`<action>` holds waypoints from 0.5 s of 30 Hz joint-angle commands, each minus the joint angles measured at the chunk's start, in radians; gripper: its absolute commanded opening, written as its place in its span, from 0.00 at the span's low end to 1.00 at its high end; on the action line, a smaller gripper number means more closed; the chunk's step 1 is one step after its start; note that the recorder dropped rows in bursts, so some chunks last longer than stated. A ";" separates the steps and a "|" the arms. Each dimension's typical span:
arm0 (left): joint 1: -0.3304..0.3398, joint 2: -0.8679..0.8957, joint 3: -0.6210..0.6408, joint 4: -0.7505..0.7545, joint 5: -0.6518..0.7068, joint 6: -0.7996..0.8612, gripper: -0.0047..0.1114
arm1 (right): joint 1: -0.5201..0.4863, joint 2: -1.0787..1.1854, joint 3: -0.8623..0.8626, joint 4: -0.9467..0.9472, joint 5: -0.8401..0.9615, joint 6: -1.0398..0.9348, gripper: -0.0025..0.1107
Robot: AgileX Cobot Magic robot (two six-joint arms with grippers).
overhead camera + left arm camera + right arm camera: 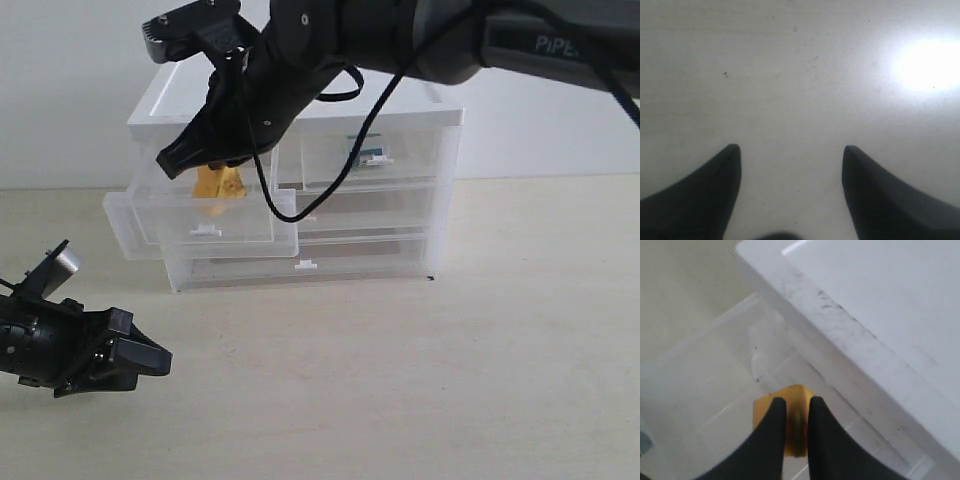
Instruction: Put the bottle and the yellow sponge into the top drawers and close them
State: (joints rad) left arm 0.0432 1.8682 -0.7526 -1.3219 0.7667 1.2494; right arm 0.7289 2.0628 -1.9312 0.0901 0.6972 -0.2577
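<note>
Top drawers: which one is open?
The left top drawer, pulled out where the yellow sponge hangs; the right top drawer, holding the bottle, sits flush.

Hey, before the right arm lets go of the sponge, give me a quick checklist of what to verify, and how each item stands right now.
1. Left top drawer pulled open: ok.
2. Yellow sponge inside the open drawer's outline, not over its rim: ok.
3. Right gripper pinched on the sponge: ok.
4. Sponge resting on the drawer floor: cannot tell.
5. Bottle inside the right top drawer, which looks shut: ok.
6. Left gripper open, low over the table, apart from the drawers: ok.
</note>
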 commanded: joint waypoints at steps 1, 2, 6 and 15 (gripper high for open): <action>-0.002 -0.008 0.003 -0.005 0.007 0.011 0.52 | 0.001 -0.018 -0.090 -0.011 0.145 -0.034 0.02; -0.002 -0.008 0.003 -0.005 0.007 0.011 0.52 | 0.001 -0.018 -0.101 -0.011 0.165 -0.036 0.02; -0.002 -0.008 0.003 -0.005 0.007 0.011 0.52 | 0.001 -0.018 -0.120 -0.015 0.208 -0.042 0.02; -0.002 -0.008 0.003 -0.005 0.007 0.011 0.52 | 0.001 0.079 -0.120 0.065 0.174 -0.089 0.02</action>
State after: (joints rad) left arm 0.0432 1.8682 -0.7526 -1.3219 0.7667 1.2494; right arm 0.7289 2.1067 -2.0522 0.1294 0.8811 -0.3233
